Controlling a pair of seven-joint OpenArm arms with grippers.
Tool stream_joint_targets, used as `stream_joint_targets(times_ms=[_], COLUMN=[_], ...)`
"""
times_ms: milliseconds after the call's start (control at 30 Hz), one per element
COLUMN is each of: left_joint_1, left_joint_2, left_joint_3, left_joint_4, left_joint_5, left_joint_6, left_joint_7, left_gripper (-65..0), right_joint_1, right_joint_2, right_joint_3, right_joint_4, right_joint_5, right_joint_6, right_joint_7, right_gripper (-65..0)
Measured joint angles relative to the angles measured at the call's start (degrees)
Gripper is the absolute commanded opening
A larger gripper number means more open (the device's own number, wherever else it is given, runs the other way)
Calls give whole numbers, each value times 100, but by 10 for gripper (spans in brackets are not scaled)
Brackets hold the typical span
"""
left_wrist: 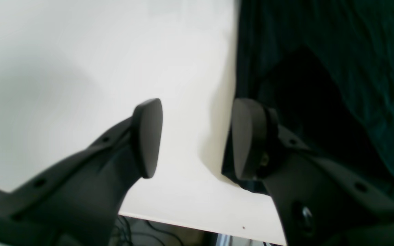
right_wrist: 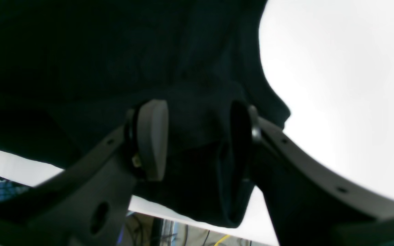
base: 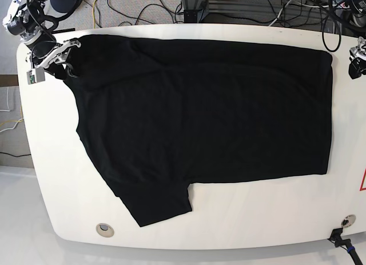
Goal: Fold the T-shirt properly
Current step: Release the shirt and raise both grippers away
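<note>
T-shirt: plain black soft cloth T-shirt (base: 206, 110) spread across white oval table (base: 57, 179)
Right gripper (right_wrist: 197, 140): jaws apart, well above shirt corner
Left gripper (left_wrist: 197, 136): jaws apart, holding nothing, at shirt's edge

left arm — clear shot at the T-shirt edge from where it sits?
Probably yes. The left gripper is open, one finger over bare table, the other at the T-shirt edge. Nothing lies between them; the cloth lies flat, so pinching may need a scoop.
</note>
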Motion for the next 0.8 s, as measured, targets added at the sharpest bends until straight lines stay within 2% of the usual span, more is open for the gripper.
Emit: stream_joint_targets(times_ms=[67,133,167,467,600,800], left_joint_1=[35,151,210,334,328,92], left_joint_2=[-42,9,-11,-37,-48,-70], left_joint_3=[-83,-9,-2,2,24,2], left_joint_4=[127,122,120,811,1080,1036], left_joint_5=[-50,-39,11,-28,-61,-70], left_joint_6=[2,0,0,-11,-17,-13], left_joint_7=[-39,4,83,-48,-111,-184], left_gripper=[-337,-333,-330,-320,-318,-318], right_joint_1=[46,48,44,293,505,1051], right_joint_2=[28,17,15,37,37,39], right_joint_3=[116,319,442,1552,1644,1495], right_joint_4=[4,-44,-44,-72,-77,-107], right_joint_5=[2,9,-20,-70,140,809], right_joint_6=[-39,127,59,177,221,236], right_joint_7=[118,68,11,-11,-9,-210], right_gripper=[-359,-358,-357,-356,-355,-353])
